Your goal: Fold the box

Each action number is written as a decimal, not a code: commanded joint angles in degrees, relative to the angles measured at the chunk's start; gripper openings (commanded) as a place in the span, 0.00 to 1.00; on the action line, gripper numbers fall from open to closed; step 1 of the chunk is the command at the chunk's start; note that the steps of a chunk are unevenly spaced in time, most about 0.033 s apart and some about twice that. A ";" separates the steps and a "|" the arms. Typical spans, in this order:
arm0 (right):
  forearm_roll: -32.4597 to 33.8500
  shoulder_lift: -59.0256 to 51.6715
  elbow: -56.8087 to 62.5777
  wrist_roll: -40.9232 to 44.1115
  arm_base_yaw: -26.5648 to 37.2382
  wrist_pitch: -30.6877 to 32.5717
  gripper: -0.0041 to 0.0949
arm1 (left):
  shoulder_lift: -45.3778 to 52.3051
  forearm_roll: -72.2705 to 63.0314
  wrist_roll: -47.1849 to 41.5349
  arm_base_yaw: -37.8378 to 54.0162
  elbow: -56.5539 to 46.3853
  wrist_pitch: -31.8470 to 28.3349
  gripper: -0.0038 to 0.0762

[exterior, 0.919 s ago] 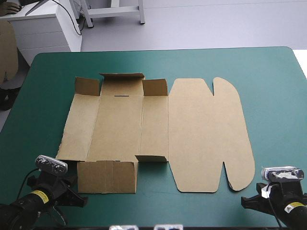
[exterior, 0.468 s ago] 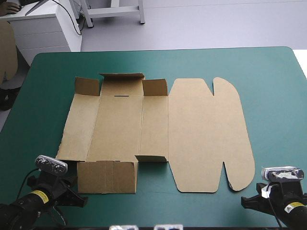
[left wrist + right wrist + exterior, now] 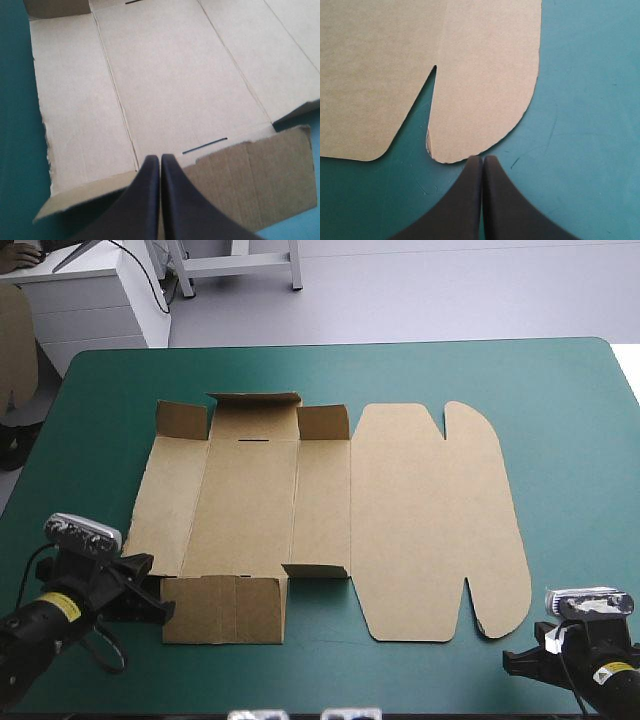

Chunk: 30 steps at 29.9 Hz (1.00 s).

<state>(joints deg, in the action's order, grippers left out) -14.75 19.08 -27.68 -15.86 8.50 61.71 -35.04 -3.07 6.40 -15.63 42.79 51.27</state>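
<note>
Shows the box (image 3: 330,520) as a cut brown sheet spread over the middle of the teal-green cover (image 3: 560,440), long side running left to right. Places the lid panel (image 3: 420,530) with its rounded ear (image 3: 495,570) flat on the right half, and the base with its side panels on the left half. Has three short far flaps (image 3: 253,405) standing up along the far edge, a near flap (image 3: 225,610) at the near edge tilted slightly up, and a small tab (image 3: 315,570) lifted beside it. Puts the left gripper (image 3: 155,585) at the near left corner of the sheet, black fingers pressed together in one point, tip (image 3: 160,157) over the fold beside the near flap (image 3: 250,185) and close to a thin slot (image 3: 205,145). Sets the right gripper (image 3: 515,660) low over bare cover near the right front corner, fingers likewise pressed together, tip (image 3: 482,157) just short of the rounded ear (image 3: 485,100), holding nothing. Includes more board (image 3: 15,340) at the table's left edge.
</note>
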 commanded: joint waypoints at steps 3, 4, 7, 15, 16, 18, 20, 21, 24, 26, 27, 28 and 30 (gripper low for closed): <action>-0.63 0.50 -1.42 -0.32 0.05 -2.65 0.03 | -11.09 -0.47 -1.05 -0.02 9.30 -2.56 0.04; -0.63 0.50 -1.42 -0.12 0.05 -2.65 0.03 | -12.97 -0.47 -1.05 -0.02 10.71 -2.56 0.04; -0.63 0.50 -1.42 -0.11 0.05 -2.65 0.03 | -20.43 -0.87 -1.05 -0.02 14.91 -2.56 0.04; -0.63 0.50 -1.42 -0.11 0.05 -2.65 0.03 | -37.22 -2.97 -0.64 2.17 28.39 -2.33 0.04; -0.63 0.50 -1.42 -0.11 0.05 -2.65 0.03 | -39.13 -4.75 0.05 3.77 30.02 -2.03 0.04; -0.63 0.50 -1.42 -0.11 0.05 -2.65 0.03 | -42.55 -11.73 3.79 8.10 32.68 -0.87 0.04; -0.63 0.50 -1.42 -0.11 0.05 -2.65 0.03 | -45.24 -19.70 8.96 12.91 34.15 0.85 0.04; -0.63 0.50 -1.42 -0.11 0.05 -2.65 0.03 | -46.10 -23.07 10.70 14.91 34.34 1.59 0.04; -0.63 0.50 -1.42 -0.11 0.05 -2.65 0.03 | -48.57 -29.65 15.41 21.57 34.42 4.06 0.04; -0.63 0.50 -1.42 -0.11 0.05 -2.65 0.03 | -50.00 -31.22 17.33 25.93 34.42 6.18 0.04; -0.63 0.50 -1.42 -0.11 0.05 -2.65 0.03 | -50.43 -31.59 17.73 27.63 34.42 7.50 0.04; -0.63 0.50 -1.42 -0.11 0.05 -2.65 0.03 | -50.93 -31.57 18.43 29.65 34.42 8.70 0.04; -0.63 0.50 -1.42 -0.11 0.05 -2.65 0.03 | -51.81 -31.57 20.00 33.35 34.42 10.76 0.04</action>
<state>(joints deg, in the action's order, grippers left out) -14.75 19.08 -27.68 -15.86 8.50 61.71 -87.93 -31.40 24.03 13.43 75.19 59.91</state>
